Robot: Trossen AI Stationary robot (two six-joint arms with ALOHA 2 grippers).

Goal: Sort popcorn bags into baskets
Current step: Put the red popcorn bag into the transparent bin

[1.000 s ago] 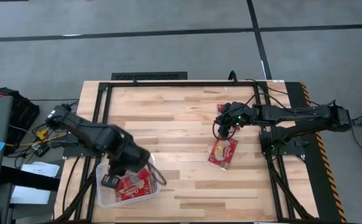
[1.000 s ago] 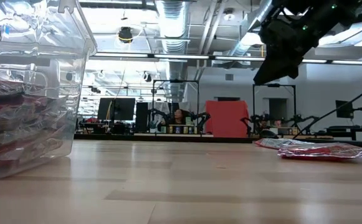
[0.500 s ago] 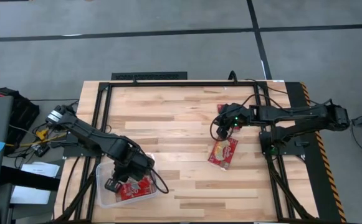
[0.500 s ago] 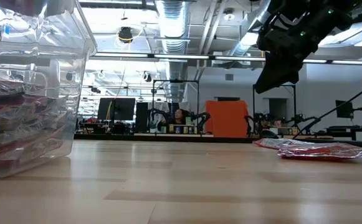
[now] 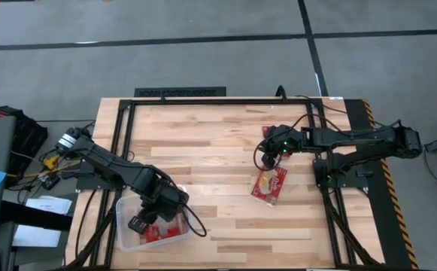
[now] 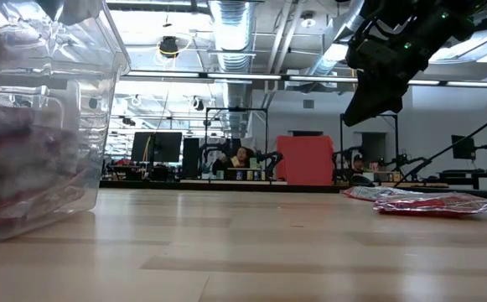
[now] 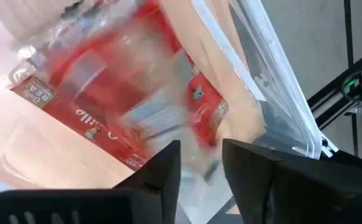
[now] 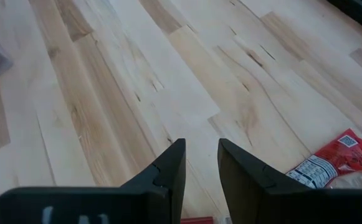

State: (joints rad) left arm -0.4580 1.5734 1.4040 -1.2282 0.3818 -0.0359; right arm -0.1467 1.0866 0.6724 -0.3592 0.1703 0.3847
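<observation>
High view: clear plastic tub [image 5: 125, 235] sits at the lower left of the wooden table [image 5: 210, 143], near the table's front edge. Red popcorn bags [image 5: 164, 228] lie inside it, partly covered by the left arm.

Left gripper [image 5: 144, 224] is above the tub, over the bags. In its wrist view the two dark fingers [image 7: 162, 171] stand slightly apart with a narrow gap between them, nothing pinched. Just beyond them lies a red bag with a pale panel and white lettering [image 7: 128, 87], blurred; the tub's clear wall [image 7: 274, 81] runs along the right of that frame.

Right gripper [image 5: 269, 150] hangs above the table, right of centre in the high view, just above the upper end of a loose red bag [image 5: 269, 184] that lies flat on the wood. Its wrist view shows both fingers [image 8: 168, 171] a little apart, empty, over bare boards, with the corner of a red bag [image 8: 336, 162] at the lower right of the frame.

Low view: tub wall [image 6: 50, 126] fills the left of the frame, red bags stacked inside [image 6: 8, 164]. Loose bag [image 6: 432, 201] lies flat at far right; the right gripper [image 6: 377, 71] is above it, clear of the surface.
</observation>
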